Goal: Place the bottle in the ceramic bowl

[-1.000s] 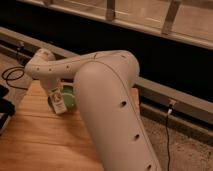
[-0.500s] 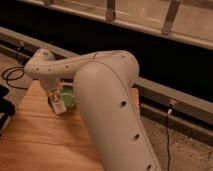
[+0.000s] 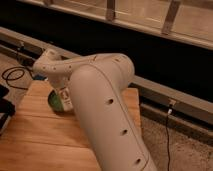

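The big white perforated robot arm (image 3: pixel 107 115) fills the foreground, rising from the lower right and bending left over the light wooden slatted table (image 3: pixel 35 135). To the arm's left the near part of the tabletop is bare planks, running out to the left edge, where a dark object (image 3: pixel 5 107) sits partly cut off by the frame.

Beyond the elbow, the arm's forearm reaches down to the gripper (image 3: pixel 64 100), which hangs at the round green ceramic bowl (image 3: pixel 54 101) on the table's far left part. Only a sliver of the bowl's green rim and side shows; the arm hides the rest, so what lies inside cannot be told.

Against the gripper stands a small white bottle with a pale label and reddish print (image 3: pixel 65 96), its long axis roughly upright, just at the bowl's right side. Whether it is in the bowl or above it cannot be told, nor whether the gripper clasps it.

Past the table's far edge, a black cable (image 3: pixel 12 77) loops on the floor at left. Further back runs a long grey rail (image 3: pixel 165 97) beneath a dark wall and glass panels.
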